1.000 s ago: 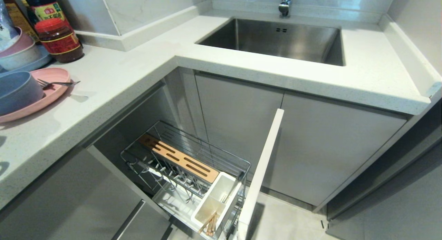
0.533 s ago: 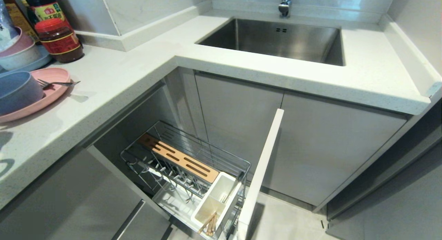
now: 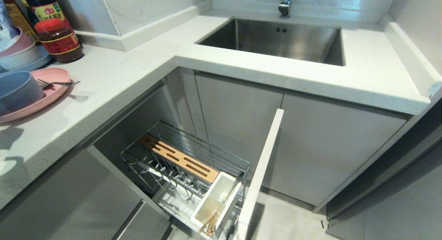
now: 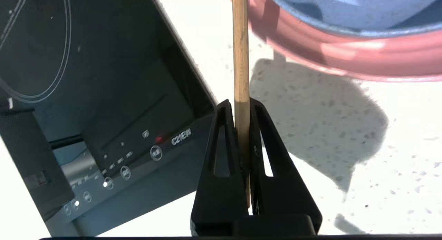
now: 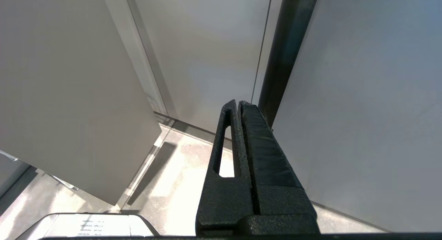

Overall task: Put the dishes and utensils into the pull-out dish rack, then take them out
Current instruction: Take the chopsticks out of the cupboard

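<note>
My left gripper (image 4: 242,107) pinches 1 wooden chopstick (image 4: 240,46) above the tabletop (image 4: 345,136), near the pink plate (image 4: 345,60). My right gripper (image 5: 239,105) is closed and holds nothing.

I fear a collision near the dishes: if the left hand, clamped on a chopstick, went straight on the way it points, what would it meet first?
Probably the pink plate: the chopstick in the left hand points at its rim, though depth is unclear.
</note>
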Motion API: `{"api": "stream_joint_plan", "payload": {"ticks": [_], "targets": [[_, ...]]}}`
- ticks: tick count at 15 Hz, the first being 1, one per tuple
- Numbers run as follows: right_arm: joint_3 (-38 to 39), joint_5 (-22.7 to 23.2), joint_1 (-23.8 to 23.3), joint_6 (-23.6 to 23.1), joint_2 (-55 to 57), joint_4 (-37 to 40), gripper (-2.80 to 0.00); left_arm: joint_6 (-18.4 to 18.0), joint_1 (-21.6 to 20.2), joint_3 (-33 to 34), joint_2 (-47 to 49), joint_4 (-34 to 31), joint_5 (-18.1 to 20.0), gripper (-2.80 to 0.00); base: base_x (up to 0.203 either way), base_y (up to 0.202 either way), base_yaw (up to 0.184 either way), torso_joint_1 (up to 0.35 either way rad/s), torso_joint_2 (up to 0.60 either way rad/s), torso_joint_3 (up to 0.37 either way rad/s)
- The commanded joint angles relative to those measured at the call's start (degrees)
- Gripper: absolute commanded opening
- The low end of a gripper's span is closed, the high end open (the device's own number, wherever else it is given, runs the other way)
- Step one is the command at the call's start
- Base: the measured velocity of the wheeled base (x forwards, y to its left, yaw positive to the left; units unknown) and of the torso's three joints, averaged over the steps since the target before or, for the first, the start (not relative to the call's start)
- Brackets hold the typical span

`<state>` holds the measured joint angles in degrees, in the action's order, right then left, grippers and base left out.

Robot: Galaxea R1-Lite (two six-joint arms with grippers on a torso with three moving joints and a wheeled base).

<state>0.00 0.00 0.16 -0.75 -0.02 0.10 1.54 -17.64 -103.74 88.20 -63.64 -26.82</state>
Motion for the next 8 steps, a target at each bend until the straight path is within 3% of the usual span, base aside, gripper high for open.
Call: {"api": "stream_joint_plan", "payload": {"ticks": [1,8], "targets": [[0.0,0.0,0.02,-0.04,0.02,-0.01,-2.8,0.08,0.45,-0.11,0.22,-0.02,-0.16,-2.8,0.0,0.0,0.0,0.0,0.0,0.0],[0.0,0.0,0.02,-0.04,0.02,-0.01,-2.8,0.13,1.47,-0.14,0.68,0.1,-0.08,-2.8,0.0,0.0,0.0,0.0,0.0,0.0]]}}
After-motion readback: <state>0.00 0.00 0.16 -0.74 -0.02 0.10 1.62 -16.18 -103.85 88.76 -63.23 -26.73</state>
